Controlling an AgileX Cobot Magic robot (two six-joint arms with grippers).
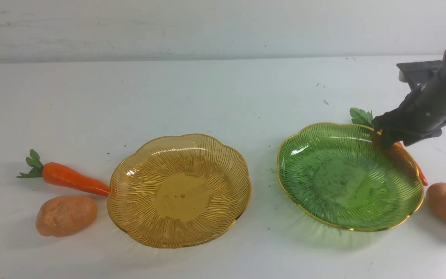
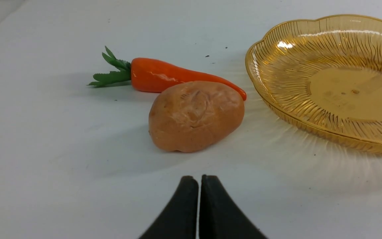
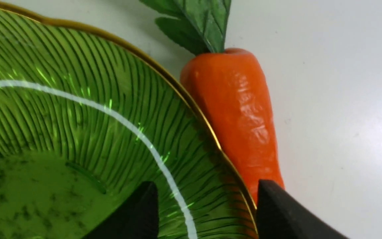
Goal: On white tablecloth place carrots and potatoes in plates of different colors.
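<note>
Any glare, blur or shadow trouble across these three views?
Front view: even light, soft shadows. Left wrist view: sharp, glare streak on the amber plate. Right wrist view: white reflected arc across the green plate; carrot sharp, right gripper edges soft.

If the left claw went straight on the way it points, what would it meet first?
Probably the potato, which lies dead ahead of the shut left claw on the white tablecloth; the carrot lies behind it. The claw's height is unclear.

My closed gripper (image 2: pixel 199 181) hovers over the white tablecloth (image 2: pixel 45 149) near a potato (image 2: pixel 196 116), a carrot (image 2: pixel 164 75) behind it, the amber plate (image 2: pixel 310 122) beside.
</note>
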